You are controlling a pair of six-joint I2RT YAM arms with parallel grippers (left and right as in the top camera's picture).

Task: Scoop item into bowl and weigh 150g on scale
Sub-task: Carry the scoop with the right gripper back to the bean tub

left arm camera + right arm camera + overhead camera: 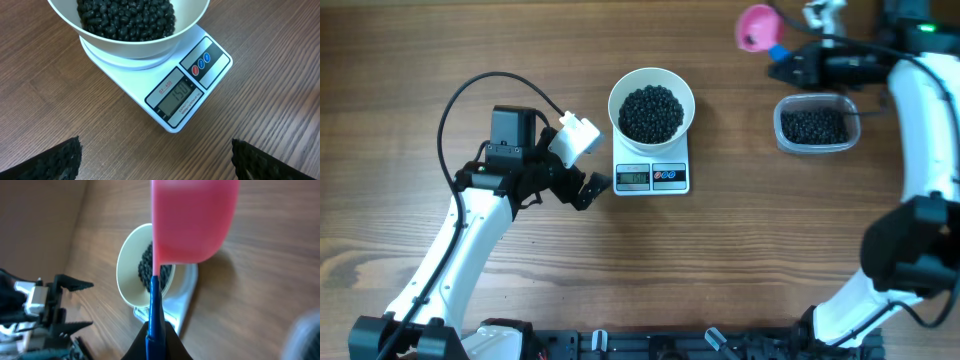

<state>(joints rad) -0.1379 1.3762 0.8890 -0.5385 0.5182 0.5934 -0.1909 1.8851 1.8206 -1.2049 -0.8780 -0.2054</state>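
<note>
Left gripper [592,187] agape, right gripper [783,62] clamped.

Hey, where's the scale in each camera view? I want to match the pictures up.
Overhead: the scale sits at centre, just above the middle.
Left wrist: upper middle, its display towards the lower right.
Right wrist: low centre, partly behind the scoop handle.
Shared landmark: the white bowl of beans standing on the scale, seen in all three views.

I work in what looks like a robotics lab: a wood-grain desk [410,60], my left arm [470,240] and right arm [930,110] based at its edge beside a black rail [650,346], a scale [652,177] set out.
</note>
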